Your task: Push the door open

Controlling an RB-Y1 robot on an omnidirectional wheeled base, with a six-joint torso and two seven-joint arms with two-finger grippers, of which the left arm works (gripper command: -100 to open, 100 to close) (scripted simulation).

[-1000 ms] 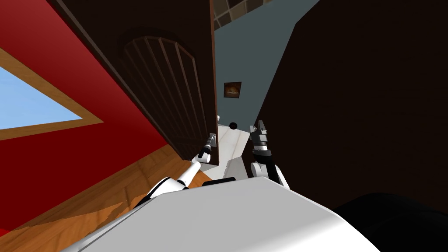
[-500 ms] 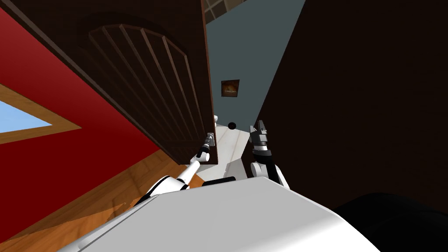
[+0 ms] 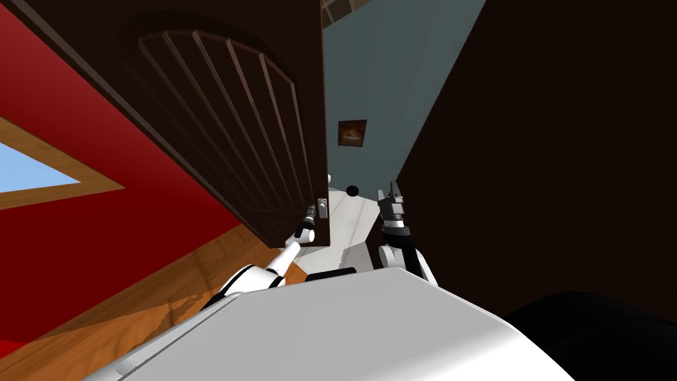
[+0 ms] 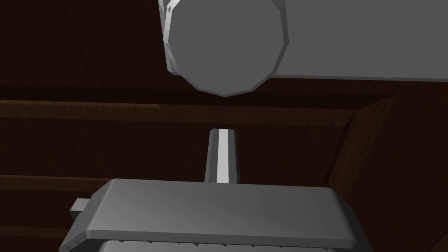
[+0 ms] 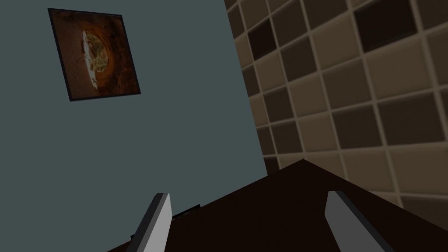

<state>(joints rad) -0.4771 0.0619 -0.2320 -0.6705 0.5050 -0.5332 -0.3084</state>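
Pushing is the step in hand: the left gripper, fingers closed together on nothing, points at the ajar dark brown door, whose grey handle lies just past its fingertips. Next, I judge, comes a steady forward press near this free edge. The right gripper hangs open alongside.

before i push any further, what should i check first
1. Door ajar, with a gap along its free edge: ok.
2. Left jaws shut, pointing at the door panel next to the grey handle: ok.
3. Left jaws touching the door: cannot tell.
4. Right jaws open, holding nothing: ok.
5. Right arm clear of the dark brown surface beside it: cannot tell.
6. Gap free: cannot tell, a small black round thing shows there above the pale floor.
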